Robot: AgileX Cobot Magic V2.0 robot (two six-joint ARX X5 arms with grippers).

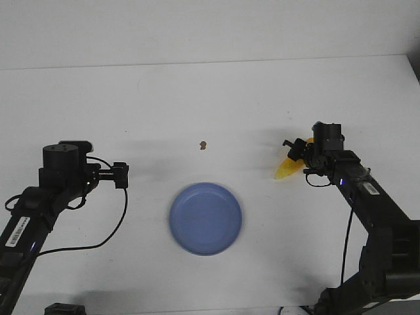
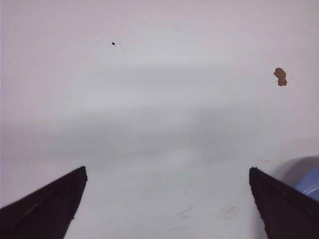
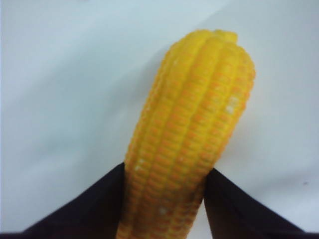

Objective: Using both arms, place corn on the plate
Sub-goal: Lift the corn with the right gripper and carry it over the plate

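The yellow corn point(image 1: 289, 168) point(image 3: 192, 134) is at the right of the table, its tapered tip pointing toward the plate. My right gripper point(image 1: 300, 156) point(image 3: 164, 181) is shut around its middle, both black fingers pressed against the cob's sides. The blue plate point(image 1: 205, 218) lies in the middle near the front, apart from the corn; a sliver of the plate point(image 2: 310, 183) shows in the left wrist view. My left gripper point(image 1: 121, 175) point(image 2: 167, 174) is open wide over bare table left of the plate, nothing between its fingers.
A tiny brown speck point(image 1: 203, 144) point(image 2: 280, 76) lies on the white table behind the plate. A black cable point(image 1: 111, 230) loops from the left arm toward the plate's left side.
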